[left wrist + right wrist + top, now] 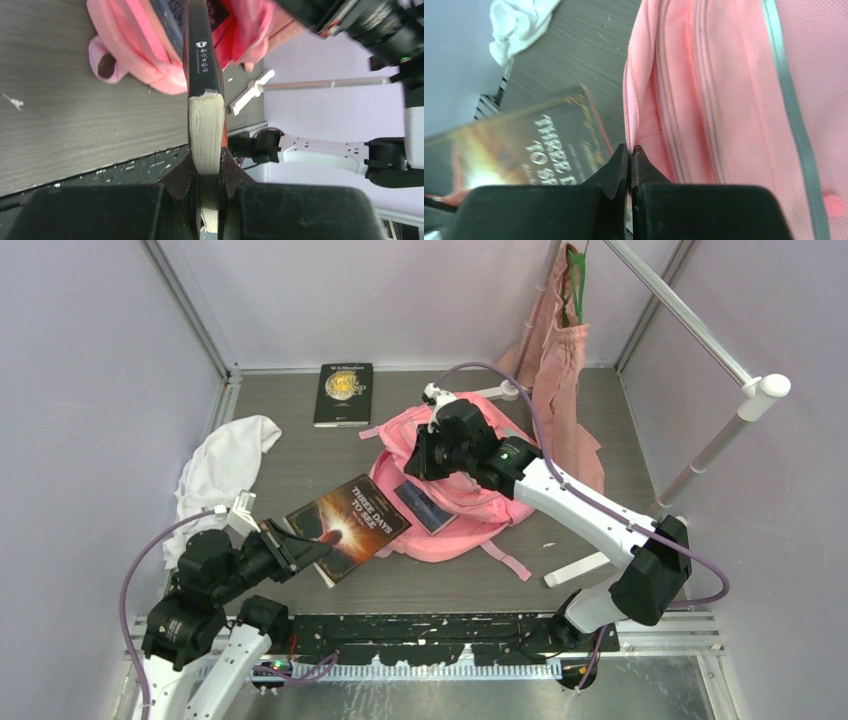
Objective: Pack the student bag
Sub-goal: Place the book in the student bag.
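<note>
From above, the left arm sits folded low at the near left corner of the table, its forearm angled toward the middle. The left gripper (pixel 300 546) is clamped on the near corner of a "Three Days to See" book (pixel 352 523), which tilts toward the student bag (pixel 480 508). The bag lies mid-table, slightly right of centre. The right arm rises from its base at the near right and stretches up and over the bag. The right gripper (pixel 424 456) is down at the bag's left upper part. A small dark flat item (pixel 425 506), too small to tell what it is, rests in the bag's open mouth.

A white cloth (pixel 226 462) lies by the left wall and a dark book (pixel 343 393) at the back. A dusty-pink tote (pixel 560 355) hangs on a green hanger (pixel 573 280). The table (pixel 300 450) is grey wood-grain, between pale walls.

In the left wrist view, the left gripper (pixel 206 166) squeezes the book (pixel 205 120) across its page edge. The bag (pixel 150 60) lies just beyond the book's far end.

In the right wrist view, the right gripper (pixel 629 154) is closed, pinching an edge of the bag's (pixel 724 100) pink fabric beside a zip line. The book (pixel 524 145) is close on the left and the cloth (pixel 519 25) is farther off.
</note>
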Robot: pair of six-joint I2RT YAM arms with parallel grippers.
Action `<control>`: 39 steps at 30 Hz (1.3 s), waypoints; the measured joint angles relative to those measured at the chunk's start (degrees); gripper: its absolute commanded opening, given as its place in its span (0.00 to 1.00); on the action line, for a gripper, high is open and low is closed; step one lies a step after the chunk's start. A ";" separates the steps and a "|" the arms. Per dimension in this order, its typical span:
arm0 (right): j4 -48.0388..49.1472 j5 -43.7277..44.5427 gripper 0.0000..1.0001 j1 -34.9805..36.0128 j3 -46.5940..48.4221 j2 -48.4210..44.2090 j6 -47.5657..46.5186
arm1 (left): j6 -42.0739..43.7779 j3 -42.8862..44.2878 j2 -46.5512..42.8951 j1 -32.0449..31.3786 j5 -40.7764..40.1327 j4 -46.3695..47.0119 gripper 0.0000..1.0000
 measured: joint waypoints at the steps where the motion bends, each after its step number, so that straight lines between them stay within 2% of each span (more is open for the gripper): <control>1: 0.33 0.13 0.01 0.00 0.59 0.00 0.17 | -0.02 -1.07 -0.02 0.00 1.14 -0.24 0.00; 7: 1.29 0.15 0.01 -0.13 1.14 -0.31 2.32 | -3.58 -6.80 -3.26 0.00 3.39 2.23 0.00; 11: 1.51 -1.25 0.01 -0.13 1.14 -0.31 3.45 | -9.01 -15.47 -5.01 0.00 3.69 12.33 0.00; 14: 1.92 -2.36 0.01 -0.13 1.14 -0.31 4.22 | -12.50 -21.77 -2.10 0.00 3.26 21.33 0.00; 24: 2.60 -5.29 0.01 -0.11 1.14 -0.31 6.21 | -14.67 -23.23 28.04 -0.07 5.42 48.24 0.00; 30: 3.32 -5.44 0.01 0.46 1.11 -0.31 7.58 | -13.81 -18.40 45.72 -1.70 6.67 60.89 0.00; 35: 3.58 -5.81 0.01 1.64 1.11 -0.31 7.87 | -13.03 -12.13 58.05 -4.00 8.39 67.06 0.00; 36: 3.65 -5.90 0.01 1.88 1.11 -0.31 7.93 | -13.03 -11.08 60.24 -4.37 8.66 68.17 0.04; 39: 3.87 -6.10 0.01 2.43 1.11 -0.31 8.02 | -12.81 -7.50 66.40 -5.29 10.16 68.94 0.31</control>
